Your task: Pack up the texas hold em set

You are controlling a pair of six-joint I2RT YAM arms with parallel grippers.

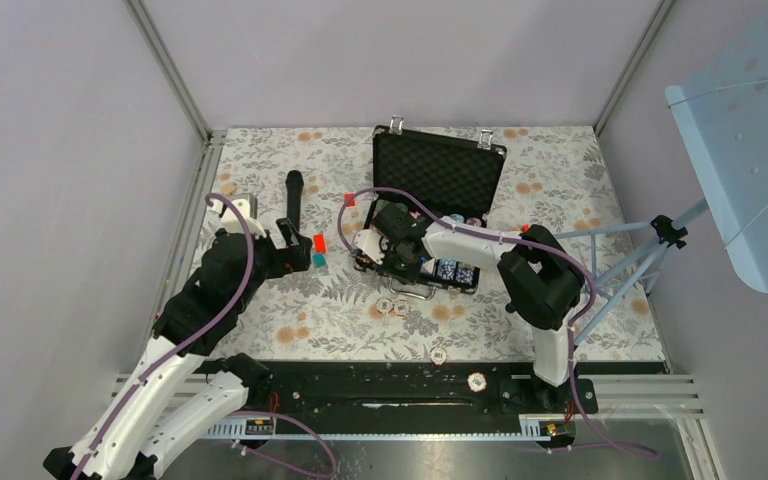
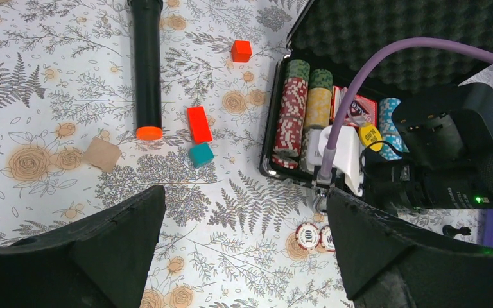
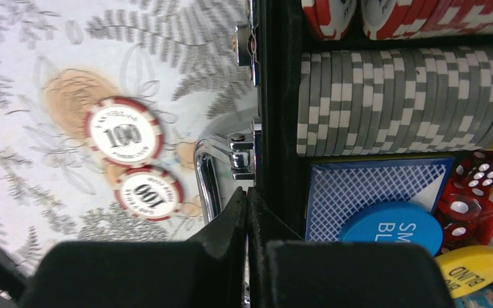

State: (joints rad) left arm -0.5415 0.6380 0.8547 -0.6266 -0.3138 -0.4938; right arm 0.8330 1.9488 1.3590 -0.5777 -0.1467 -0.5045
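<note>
Though mostly loaded, not done yet: briefcase (image 1: 440, 172) open at the far middle of the bench (image 1: 560, 330), lid propped up, with chip rows (image 3: 404, 102), a blue card deck (image 3: 359, 186), a blue button (image 3: 395, 228) and red dice (image 3: 475, 192) already in the tray. Two loose 100 chips (image 3: 123, 136) flat on the bench just in front of the silver handle (image 3: 208, 170). Two more chips (image 1: 439, 354) down near the arm bases.

Right tool (image 3: 247, 199) pinched completely closed with nothing in it, moving over the case's near rim beside the handle. Left tool (image 2: 244, 256) gaping wide, empty, hovering over the bench near the red block (image 2: 199, 123), teal block (image 2: 201, 154) and microphone (image 2: 146, 64).

Best bet imo: spread the right tool first, back off the rim, drop straight down on one 100 chip, pinch it by the edges without dragging its neighbour. Leave the blocks and mic alone.

Hard to call: which slot has room, with the tray's left part hidden under the right arm from above and its far side cut off in the wrist view. Also no telling whether those two 100 chips overlap or only touch.
</note>
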